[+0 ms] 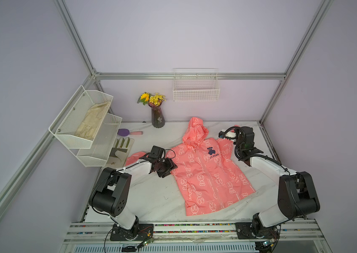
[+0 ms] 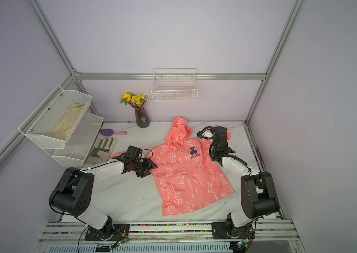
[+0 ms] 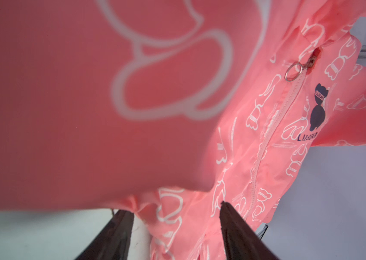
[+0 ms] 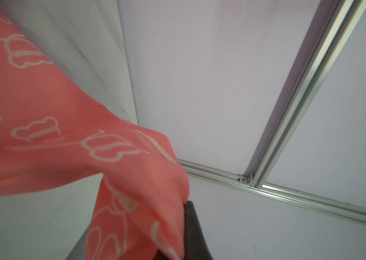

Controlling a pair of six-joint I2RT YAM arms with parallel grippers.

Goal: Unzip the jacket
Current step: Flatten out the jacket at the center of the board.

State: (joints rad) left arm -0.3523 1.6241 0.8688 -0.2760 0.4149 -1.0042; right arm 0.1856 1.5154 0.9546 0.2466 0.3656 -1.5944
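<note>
In both top views we find the jacket (image 1: 203,173) flat and zipped, the left gripper (image 1: 170,167) at its side edge, the ring pull (image 1: 194,149) beyond its tips. Left wrist view: jaws apart astride fabric; we advise closing on a full fold. Right wrist view: right gripper (image 4: 184,222) clamped on the sleeve (image 4: 65,101); keep it taut.

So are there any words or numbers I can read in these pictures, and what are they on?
"LILBEAR": dark blue letters on the chest of the jacket, under the bear logo.
Band across the bear's head: lettering too small to read.
White strip on the sleeve: lettering blurred, unreadable.
Nothing else can be read.
</note>
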